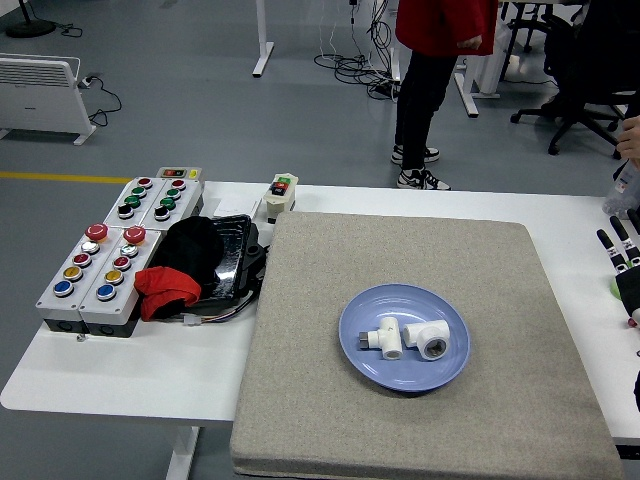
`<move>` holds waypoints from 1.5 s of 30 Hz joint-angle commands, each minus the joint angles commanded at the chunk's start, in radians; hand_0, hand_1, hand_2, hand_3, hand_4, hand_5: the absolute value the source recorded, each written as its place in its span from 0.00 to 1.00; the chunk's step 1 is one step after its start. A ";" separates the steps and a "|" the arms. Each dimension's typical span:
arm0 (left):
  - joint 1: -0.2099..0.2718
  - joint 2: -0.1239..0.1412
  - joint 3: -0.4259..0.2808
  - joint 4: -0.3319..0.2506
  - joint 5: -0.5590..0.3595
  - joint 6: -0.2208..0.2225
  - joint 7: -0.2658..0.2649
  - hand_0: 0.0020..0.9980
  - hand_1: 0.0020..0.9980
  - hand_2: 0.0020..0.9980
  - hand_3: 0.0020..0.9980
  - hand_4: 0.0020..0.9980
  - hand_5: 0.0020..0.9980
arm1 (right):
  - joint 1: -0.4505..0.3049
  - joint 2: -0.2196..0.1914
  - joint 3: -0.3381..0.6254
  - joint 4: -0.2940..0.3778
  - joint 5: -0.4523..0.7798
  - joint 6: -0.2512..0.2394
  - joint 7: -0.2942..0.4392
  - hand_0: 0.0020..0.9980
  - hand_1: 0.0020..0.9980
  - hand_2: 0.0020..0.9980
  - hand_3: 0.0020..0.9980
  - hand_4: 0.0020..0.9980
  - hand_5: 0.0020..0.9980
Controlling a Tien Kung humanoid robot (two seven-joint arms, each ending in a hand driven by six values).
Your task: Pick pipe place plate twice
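Two white pipe fittings lie side by side in the blue plate (360,354) on the grey mat: a smaller one (384,338) on the left and a tee-shaped one (431,340) on the right. My right hand (622,258) is at the picture's right edge, well away from the plate, fingers spread and empty. My left arm is out of view.
Button boxes (95,270) stand at the table's left. A black tray (232,262) holds a black and red cloth (172,285). A small switch box (281,192) stands at the far edge. A person in red (440,30) stands beyond the table.
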 joint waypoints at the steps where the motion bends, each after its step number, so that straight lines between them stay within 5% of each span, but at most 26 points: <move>1: 0.000 0.000 0.000 0.000 -0.001 0.000 0.000 0.63 0.59 0.52 0.58 0.21 1.00 | -0.002 0.001 0.002 0.000 0.003 -0.002 -0.001 0.86 0.82 0.89 0.85 0.57 0.55; 45: 0.009 0.000 -0.010 -0.001 0.020 -0.003 0.007 0.63 0.59 0.53 0.58 0.21 1.00 | -0.036 0.002 -0.030 -0.032 0.002 0.015 0.030 0.85 0.81 0.88 0.84 0.55 0.59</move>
